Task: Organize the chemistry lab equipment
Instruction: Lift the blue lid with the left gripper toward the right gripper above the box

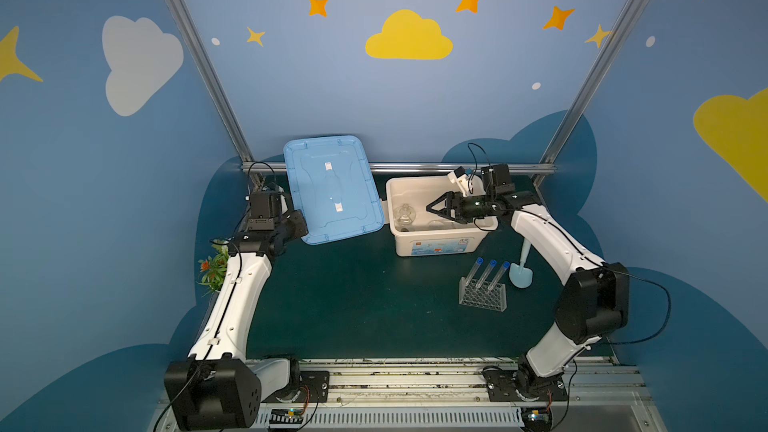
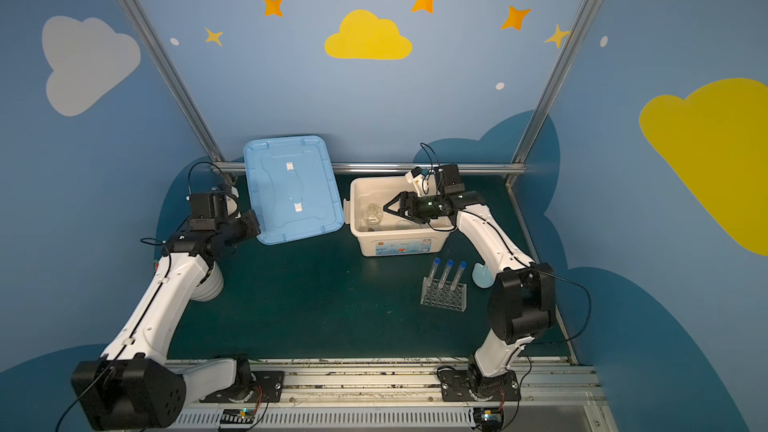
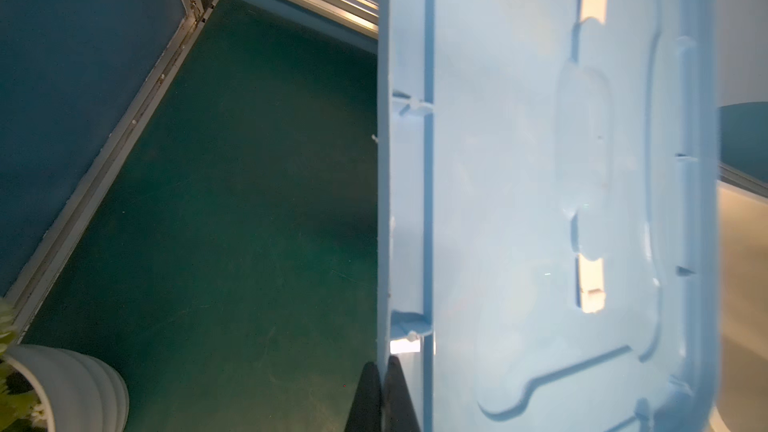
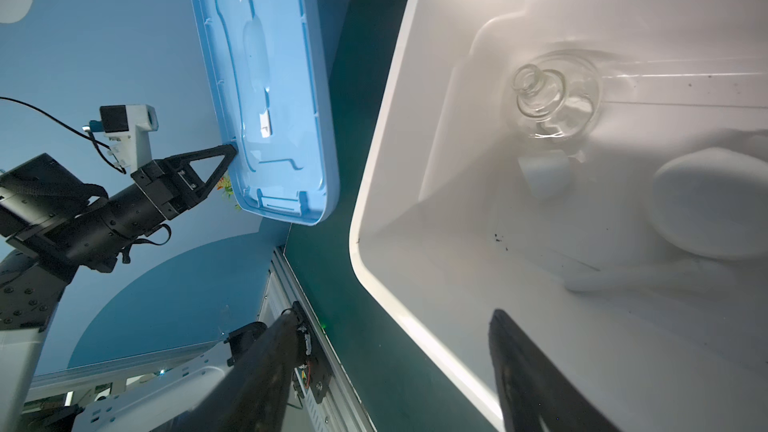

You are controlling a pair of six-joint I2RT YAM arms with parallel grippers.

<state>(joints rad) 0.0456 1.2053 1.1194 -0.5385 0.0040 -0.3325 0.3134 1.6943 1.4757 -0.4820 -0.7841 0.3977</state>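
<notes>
Rack [image 1: 482,299] of 3 upright tubes [image 1: 486,274] was noted robot-side of bin [image 1: 436,245], nearest right gripper [image 1: 432,209], spread wide above it; lid [image 1: 332,189] was pinched by left gripper [image 4: 230,151].

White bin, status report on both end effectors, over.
Left end effector shut on blue lid, tilted beside white bin. Right end effector open, empty, over bin. Flask inside; test tubes in rack, scoop outside on mat. Nothing blocking.

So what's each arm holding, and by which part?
The left gripper is shut on the blue lid, pinching its long-side rim near a corner. The right gripper is open over the white bin, holding nothing.
</notes>
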